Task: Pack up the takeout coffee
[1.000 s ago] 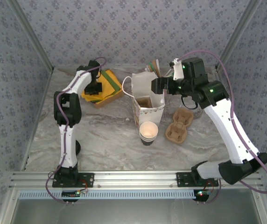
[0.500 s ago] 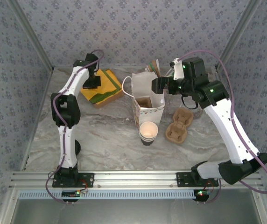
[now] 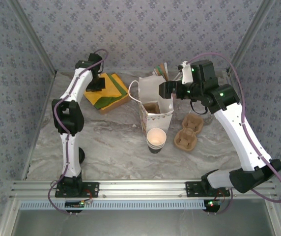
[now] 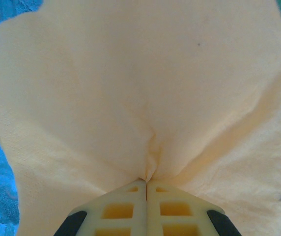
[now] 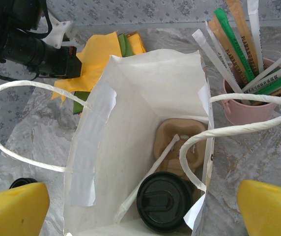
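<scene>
A stack of empty paper cups stands on the table just in front of the white paper bag (image 3: 156,101). My right gripper (image 3: 167,90) hovers open over the bag's mouth, its yellow fingers (image 5: 14,207) wide on either side of the bag (image 5: 130,128). Inside the bag sit a brown carrier (image 5: 180,140), the black-lidded takeout coffee and a wrapped straw (image 5: 148,179). At the back left my left gripper (image 3: 98,82) is shut on a pinched fold of a yellow napkin (image 4: 145,98).
A pile of yellow and green napkins (image 3: 110,92) lies at the back left. A pink cup with straws (image 5: 251,105) stands behind the bag. A brown two-cup carrier (image 3: 188,132) lies to the right of the paper cups. The bag's handles (image 5: 17,88) arch outward.
My left gripper has drawn back and up from the napkin pile, still pinching the yellow napkin. The right arm, bag and cups have not moved.
</scene>
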You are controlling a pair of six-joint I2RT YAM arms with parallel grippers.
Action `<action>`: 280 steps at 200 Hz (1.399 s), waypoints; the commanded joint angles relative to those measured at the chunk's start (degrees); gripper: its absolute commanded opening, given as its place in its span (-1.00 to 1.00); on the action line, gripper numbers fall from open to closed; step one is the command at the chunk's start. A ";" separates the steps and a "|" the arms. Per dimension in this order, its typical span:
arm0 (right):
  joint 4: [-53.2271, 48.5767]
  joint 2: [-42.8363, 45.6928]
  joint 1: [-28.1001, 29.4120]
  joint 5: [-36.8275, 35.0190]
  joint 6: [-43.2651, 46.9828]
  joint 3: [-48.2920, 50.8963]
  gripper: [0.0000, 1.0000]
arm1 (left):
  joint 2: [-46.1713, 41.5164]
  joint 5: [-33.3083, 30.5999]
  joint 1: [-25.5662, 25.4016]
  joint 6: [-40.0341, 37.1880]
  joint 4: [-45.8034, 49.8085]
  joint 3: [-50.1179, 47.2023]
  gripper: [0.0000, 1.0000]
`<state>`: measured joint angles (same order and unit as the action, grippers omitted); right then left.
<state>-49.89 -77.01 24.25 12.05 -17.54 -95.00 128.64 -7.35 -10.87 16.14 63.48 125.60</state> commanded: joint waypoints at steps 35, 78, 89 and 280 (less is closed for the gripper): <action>0.19 0.19 -0.27 0.88 0.14 -0.36 0.99 | -3.41 0.22 0.33 1.34 2.61 2.46 -1.00; 0.31 0.50 -0.26 0.83 -0.03 -0.18 1.00 | -5.89 0.15 0.06 1.95 3.46 4.39 -1.00; 0.42 0.47 -0.20 0.87 -0.04 -0.18 0.99 | -6.67 0.42 0.06 2.18 3.49 4.89 -1.00; 1.18 1.52 0.27 0.19 -1.17 -1.60 0.99 | -24.93 7.56 -6.41 6.23 -1.39 10.76 -1.00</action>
<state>-49.45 -76.93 24.25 12.47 -17.65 -95.02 108.97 -1.65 -15.46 21.52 64.93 134.21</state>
